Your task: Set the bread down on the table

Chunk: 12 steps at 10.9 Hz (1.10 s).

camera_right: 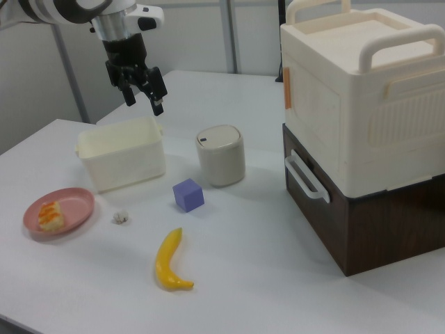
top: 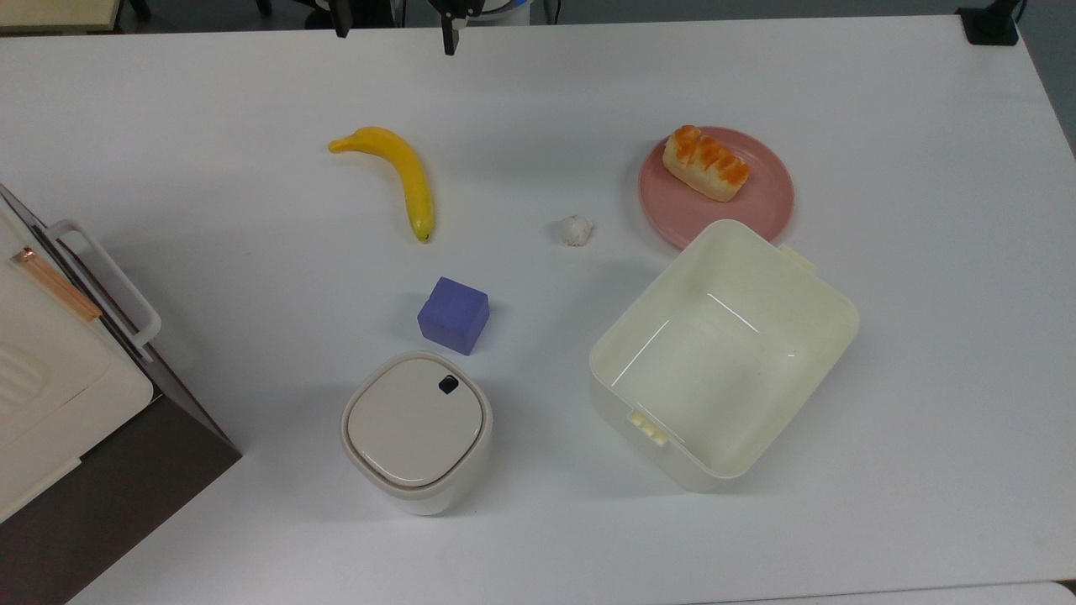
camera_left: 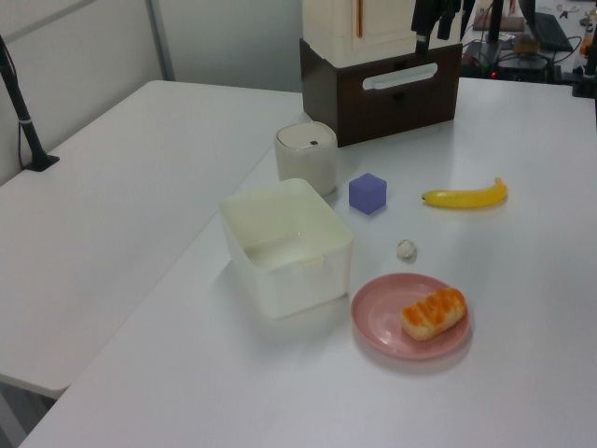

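Note:
The bread (top: 706, 162) lies on a round pink plate (top: 744, 212) toward the top view's right; it is a small loaf with cream sides and an orange-brown segmented top. The left view shows the bread (camera_left: 434, 313) near the front, and the right view has the bread (camera_right: 51, 216) at its left. The white table (top: 908, 437) carries everything. My gripper (top: 395, 29) hangs open and holding nothing at the table's far edge in the top view, well away from the bread. In the right view the gripper (camera_right: 144, 99) hovers above the cream box.
A yellow banana (top: 402, 175), a small white lumpy ball (top: 576, 229), a purple cube (top: 454, 314) and a lidded beige bin (top: 416, 430) stand mid-table. An open cream box (top: 723, 353) sits right beside the plate. A cream appliance on a dark brown cabinet (camera_right: 361, 132) fills one side.

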Tool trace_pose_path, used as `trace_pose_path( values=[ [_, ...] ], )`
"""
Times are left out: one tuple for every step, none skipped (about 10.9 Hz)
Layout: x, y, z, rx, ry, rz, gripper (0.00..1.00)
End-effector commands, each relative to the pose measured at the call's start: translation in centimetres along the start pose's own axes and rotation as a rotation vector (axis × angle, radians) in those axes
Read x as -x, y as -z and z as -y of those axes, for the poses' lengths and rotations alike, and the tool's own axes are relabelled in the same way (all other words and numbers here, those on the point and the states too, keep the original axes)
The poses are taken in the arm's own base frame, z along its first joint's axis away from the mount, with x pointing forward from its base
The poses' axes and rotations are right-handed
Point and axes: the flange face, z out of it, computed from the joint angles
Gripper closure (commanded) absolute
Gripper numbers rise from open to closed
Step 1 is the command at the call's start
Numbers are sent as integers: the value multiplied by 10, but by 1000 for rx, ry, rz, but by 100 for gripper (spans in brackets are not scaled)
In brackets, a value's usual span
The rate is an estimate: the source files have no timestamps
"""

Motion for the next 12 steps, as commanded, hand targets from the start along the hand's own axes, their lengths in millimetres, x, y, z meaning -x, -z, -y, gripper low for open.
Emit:
trace_pose_path(
  values=[
    [12,-7,-4,-30,54,35,0],
    [12,-7,-4,-30,51,36,0],
    [12,-8,-4,-30,54,39,0],
    [13,-8,-4,-30,59,42,0],
    [13,-9,-2,-30,62,43,0],
    [13,-9,-1,-30,63,44,0],
    [14,-13,4,-29,75,53,0],
    [19,-26,16,-19,115,82,0],
    [35,-50,46,2,251,153,0],
    [61,-86,84,94,428,252,0],
    [92,-125,129,246,580,317,0],
    [119,-154,159,340,677,359,0]
  ],
)
